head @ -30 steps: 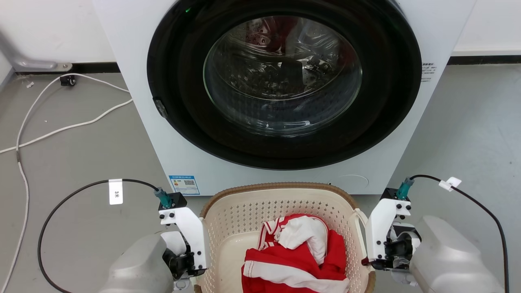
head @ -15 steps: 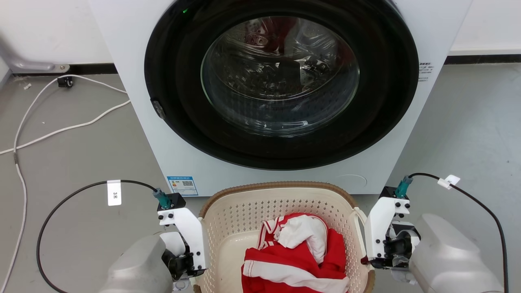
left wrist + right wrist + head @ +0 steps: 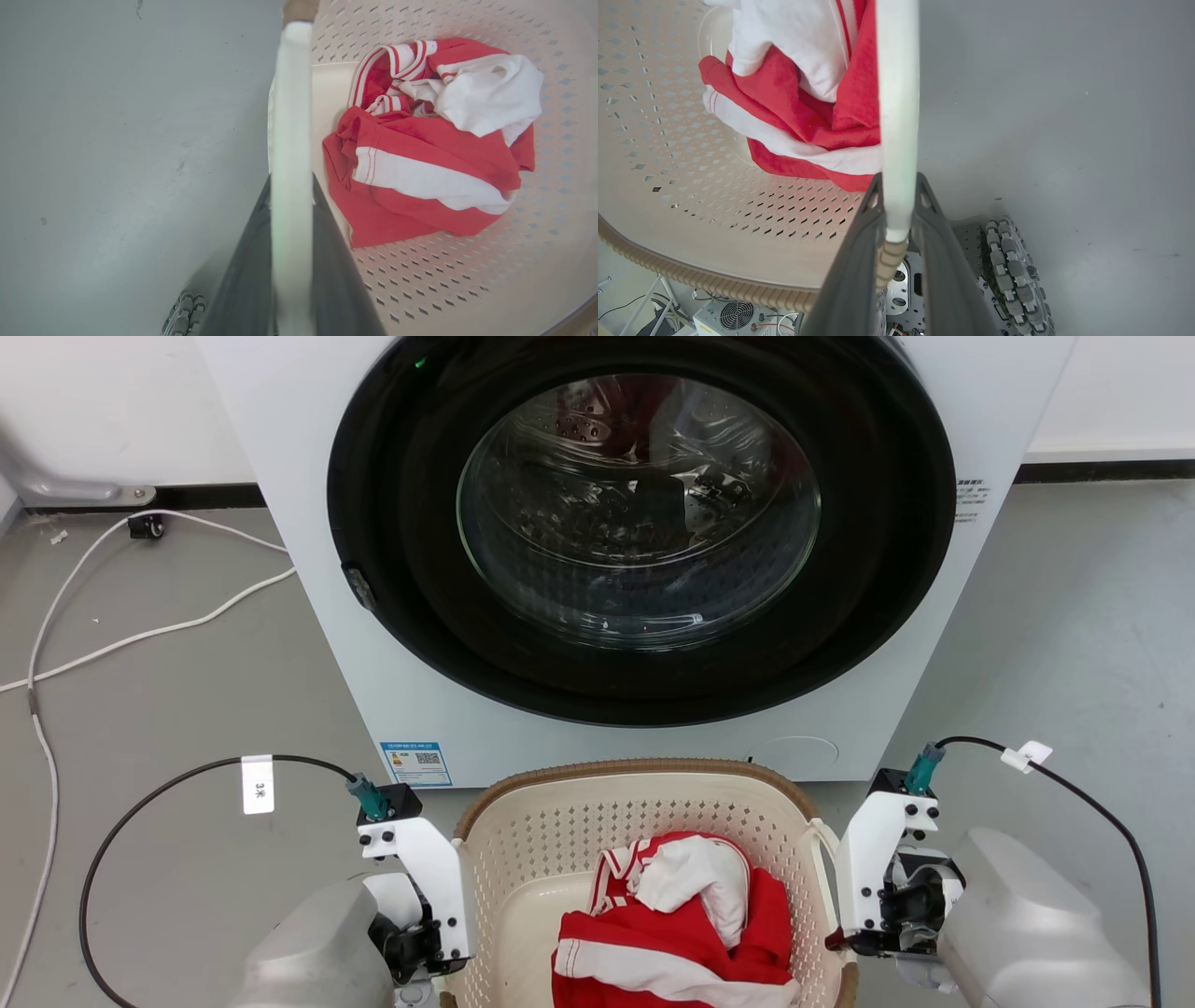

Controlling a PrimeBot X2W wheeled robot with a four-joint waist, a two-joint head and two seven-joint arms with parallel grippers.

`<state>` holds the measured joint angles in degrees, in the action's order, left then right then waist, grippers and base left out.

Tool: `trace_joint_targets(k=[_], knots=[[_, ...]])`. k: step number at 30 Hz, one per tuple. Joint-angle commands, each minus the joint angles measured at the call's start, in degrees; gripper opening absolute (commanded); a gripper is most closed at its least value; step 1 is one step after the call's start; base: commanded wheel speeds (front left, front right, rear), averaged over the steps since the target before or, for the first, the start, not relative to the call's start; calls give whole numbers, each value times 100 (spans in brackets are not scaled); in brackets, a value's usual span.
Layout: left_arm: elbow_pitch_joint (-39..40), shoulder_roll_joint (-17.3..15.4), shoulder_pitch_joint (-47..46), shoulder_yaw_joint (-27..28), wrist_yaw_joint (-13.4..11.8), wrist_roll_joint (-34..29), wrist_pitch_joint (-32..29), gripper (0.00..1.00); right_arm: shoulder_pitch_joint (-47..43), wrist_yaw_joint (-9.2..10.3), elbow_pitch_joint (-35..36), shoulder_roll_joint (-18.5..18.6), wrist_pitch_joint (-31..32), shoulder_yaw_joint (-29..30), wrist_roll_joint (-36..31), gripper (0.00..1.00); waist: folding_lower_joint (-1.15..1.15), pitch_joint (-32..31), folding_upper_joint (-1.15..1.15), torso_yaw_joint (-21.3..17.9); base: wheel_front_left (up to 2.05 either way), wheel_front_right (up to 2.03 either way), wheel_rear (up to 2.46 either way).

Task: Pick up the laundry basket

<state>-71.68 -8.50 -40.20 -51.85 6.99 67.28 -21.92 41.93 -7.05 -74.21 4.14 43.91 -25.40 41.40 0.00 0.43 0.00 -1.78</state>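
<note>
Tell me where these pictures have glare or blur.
Head view: sharp, evenly lit, with bright reflections across the round glass washer door. Left wrist view: the white plastic side handle is smeared out of focus, while the crumpled red-and-white garment is crisp. Right wrist view: the other white handle is equally soft, too close to the lens.

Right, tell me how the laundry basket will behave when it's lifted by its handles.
Probably light: the laundry basket is perforated plastic holding only some red-and-white clothing. Its walls may flex somewhat, though the woven-look rim likely stiffens it. With the left gripper and right gripper on opposite handles, it should hang level.
</note>
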Motion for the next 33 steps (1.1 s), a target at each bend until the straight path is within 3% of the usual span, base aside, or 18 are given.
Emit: trace_joint_targets(k=[1,33], knots=[[105,230,40,-20,90,73,20,0,-20,-81,69,-230,29,23,114,0,0,-4,0,1,0,0,0],[92,252,53,-204,90,235,136,0,-28,-81,72,-234,-32,-187,382,0,0,-15,0,-25,0,0,0]])
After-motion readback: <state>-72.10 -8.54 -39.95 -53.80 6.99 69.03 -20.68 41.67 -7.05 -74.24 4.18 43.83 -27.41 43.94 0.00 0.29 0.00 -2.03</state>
